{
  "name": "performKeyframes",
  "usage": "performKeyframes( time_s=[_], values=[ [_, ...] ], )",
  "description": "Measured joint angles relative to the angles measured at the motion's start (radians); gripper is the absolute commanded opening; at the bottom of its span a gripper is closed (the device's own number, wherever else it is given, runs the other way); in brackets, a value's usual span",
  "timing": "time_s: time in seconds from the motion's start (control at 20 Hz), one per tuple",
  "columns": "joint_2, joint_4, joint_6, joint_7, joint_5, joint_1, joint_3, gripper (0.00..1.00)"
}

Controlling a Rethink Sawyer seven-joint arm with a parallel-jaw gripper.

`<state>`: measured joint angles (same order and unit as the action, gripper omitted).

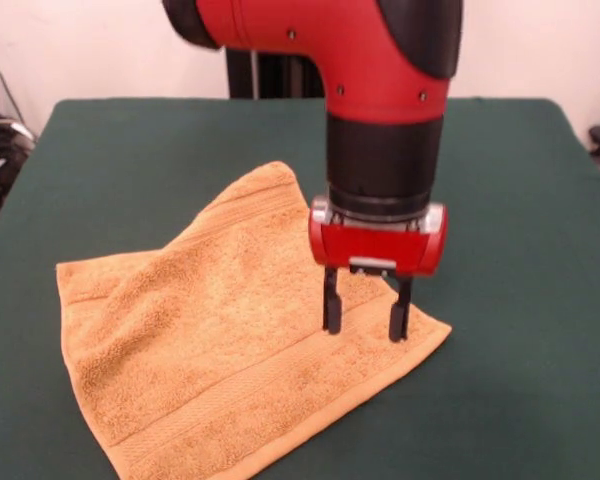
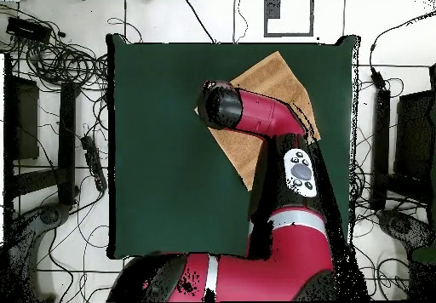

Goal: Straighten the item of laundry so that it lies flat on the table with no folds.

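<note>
gripper [image 1: 364,323] spread open, holding nothing | tips just over towel [image 1: 220,340] near its right corner | cloth lies leftward on table [image 1: 520,300], rumpled at far edge

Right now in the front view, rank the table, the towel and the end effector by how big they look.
1. table
2. towel
3. end effector, though it sits nearer the camera than much of the table.
</note>
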<state>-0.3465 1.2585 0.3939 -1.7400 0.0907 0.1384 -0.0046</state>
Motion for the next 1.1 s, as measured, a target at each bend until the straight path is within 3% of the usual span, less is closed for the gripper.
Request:
performKeyframes(
  time_s=[0.35,0.65,0.7,1.1],
  values=[
    [0.074,-0.031,-0.008,0.000,0.030,-0.021,-0.019,1.00],
    [0.080,-0.031,-0.008,0.000,0.052,-0.056,-0.049,1.00],
    [0.080,-0.031,-0.012,0.000,0.064,-0.070,-0.061,0.00],
    [0.080,-0.031,-0.017,0.000,0.091,-0.088,-0.068,0.00]
  ],
)
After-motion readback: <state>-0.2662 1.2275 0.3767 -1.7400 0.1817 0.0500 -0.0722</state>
